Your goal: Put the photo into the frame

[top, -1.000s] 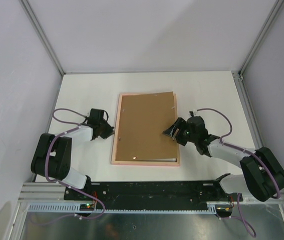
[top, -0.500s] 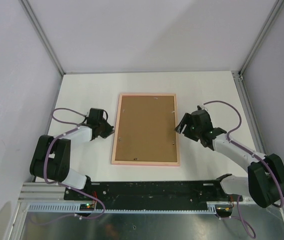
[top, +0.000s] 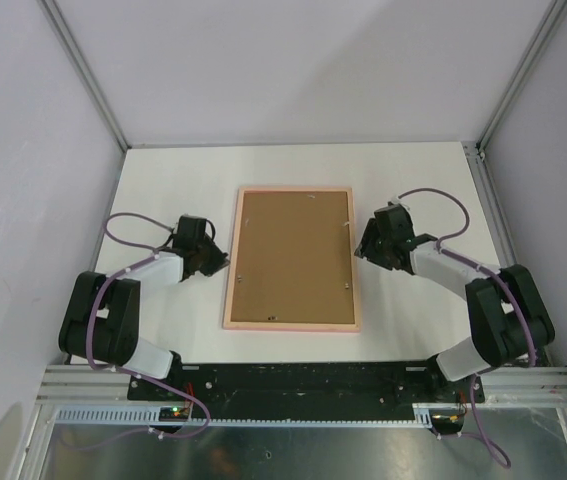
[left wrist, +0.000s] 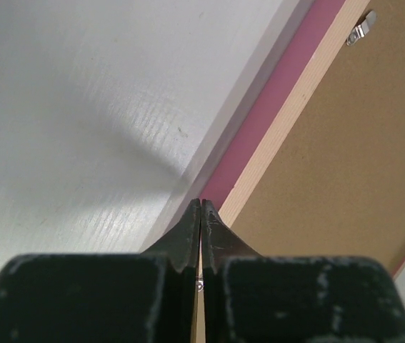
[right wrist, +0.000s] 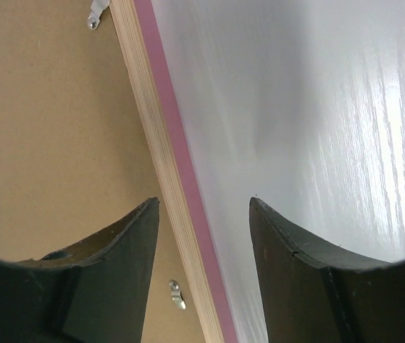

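Note:
The pale pink frame (top: 289, 325) lies face down mid-table, with the brown backing board (top: 291, 255) flat inside it. The photo is hidden. My left gripper (top: 221, 265) is shut, its tips (left wrist: 201, 202) at the frame's left rail (left wrist: 273, 121), beside the board (left wrist: 345, 164). My right gripper (top: 360, 245) is open and empty; in the right wrist view its midpoint (right wrist: 203, 204) is over the frame's right rail (right wrist: 172, 136), one finger over the board (right wrist: 45, 128), the other over the table.
The white table (top: 413, 180) is walled on the left, back and right. Small metal turn clips sit on the board's edges (right wrist: 177, 294) (left wrist: 361, 27). The arm bases and a black rail (top: 303, 385) run along the near edge.
The board's right side was raised at my right gripper; it now lies flat in the frame. My right gripper has moved right, off the board. The left arm has not moved.

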